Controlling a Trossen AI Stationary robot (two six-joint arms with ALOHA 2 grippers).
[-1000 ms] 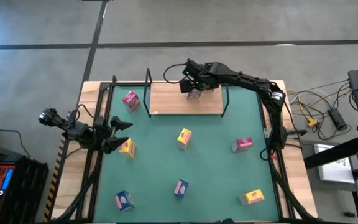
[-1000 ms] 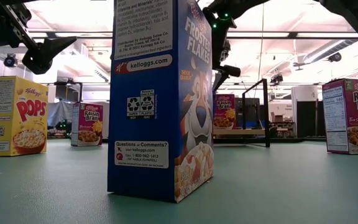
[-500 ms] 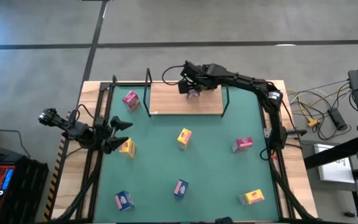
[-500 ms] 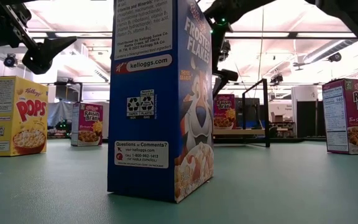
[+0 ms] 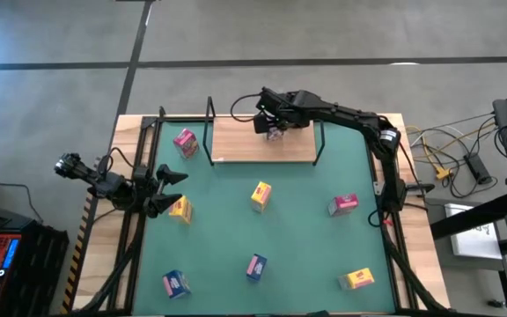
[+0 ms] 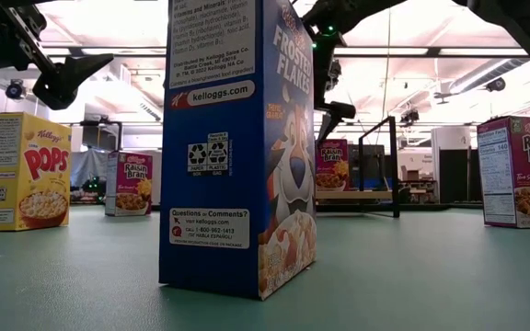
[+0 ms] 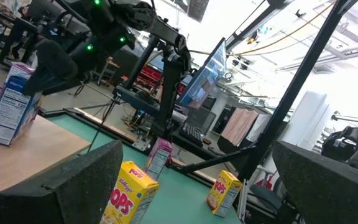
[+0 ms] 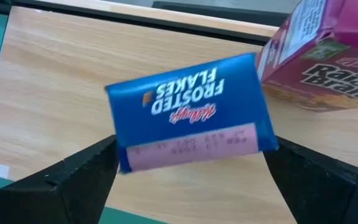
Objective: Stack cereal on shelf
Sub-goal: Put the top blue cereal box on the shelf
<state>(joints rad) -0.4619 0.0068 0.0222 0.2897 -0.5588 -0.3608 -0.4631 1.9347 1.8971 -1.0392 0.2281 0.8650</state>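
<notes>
Seven cereal boxes are showing from above: two pink, three yellow and two blue are standing on the green mat (image 5: 262, 233). On the wood shelf (image 5: 236, 141), a blue Frosted Flakes box (image 8: 188, 112) is sitting directly under the right gripper (image 8: 188, 171), whose fingers are standing wide apart, beside a pink Raisin Bran box (image 8: 325, 56). The left gripper (image 5: 170, 189) is hanging wide open beside a yellow Pops box (image 5: 180, 210).

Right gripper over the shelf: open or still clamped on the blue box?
Open. In the right wrist view the right gripper has its fingers wide, clear of the blue Frosted Flakes box on the shelf.
</notes>
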